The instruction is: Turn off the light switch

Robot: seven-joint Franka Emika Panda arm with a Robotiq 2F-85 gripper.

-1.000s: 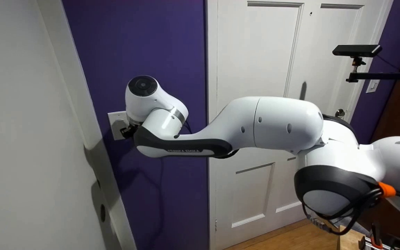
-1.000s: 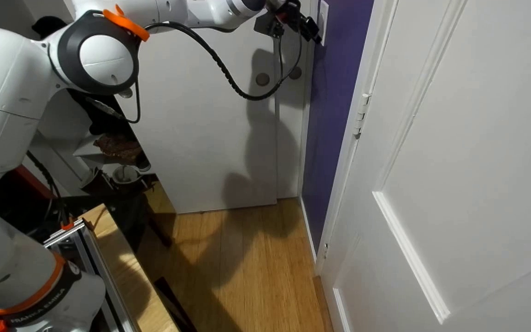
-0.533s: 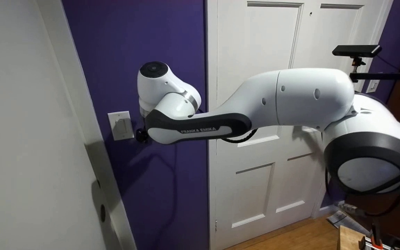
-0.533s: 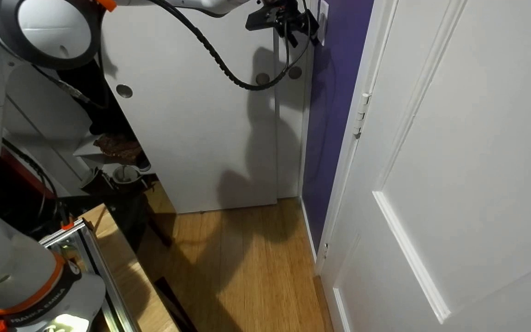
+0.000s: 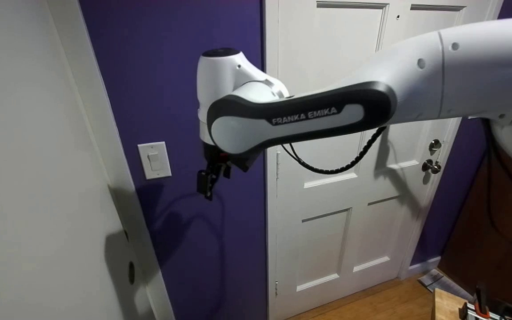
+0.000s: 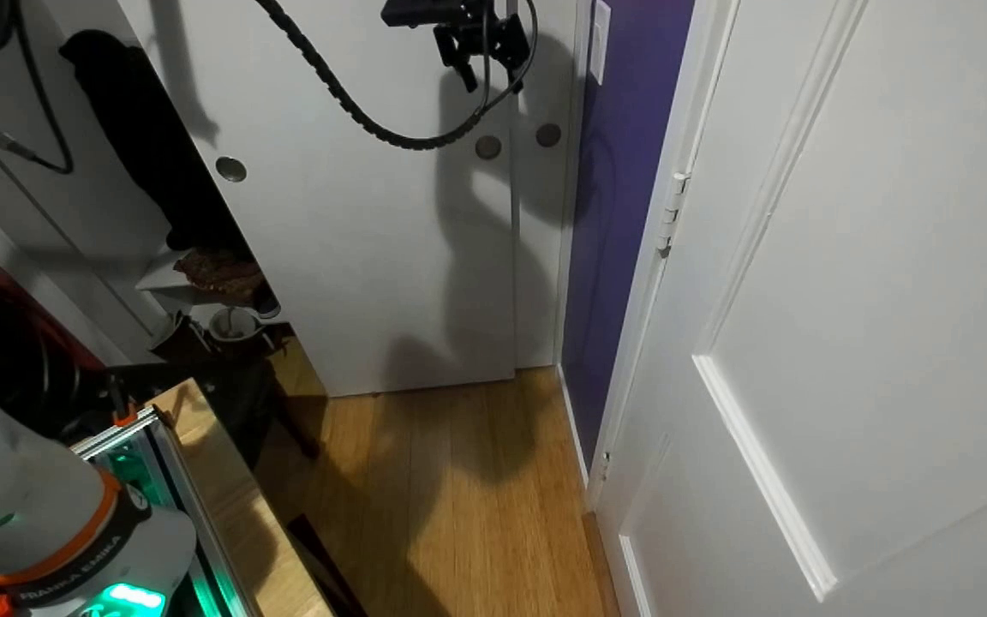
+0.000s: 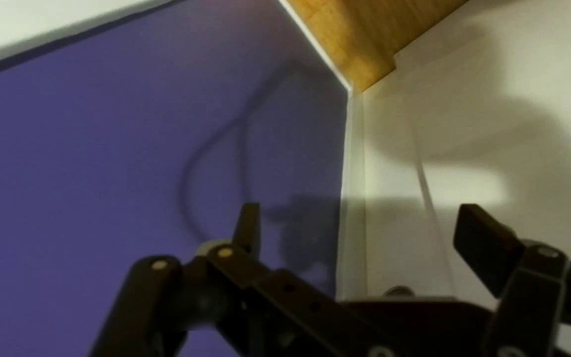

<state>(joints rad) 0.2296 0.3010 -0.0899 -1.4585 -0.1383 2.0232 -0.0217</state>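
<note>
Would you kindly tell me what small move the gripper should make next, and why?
I'd probably ease the gripper a little farther back from the light switch. A second ago the gripper was right by it; now it hangs apart from it in both exterior views, open and holding nothing, so a press may already have been tried. Whether the press took, I can't tell.

White door (image 5: 349,195) beside purple wall (image 5: 238,218)
</note>
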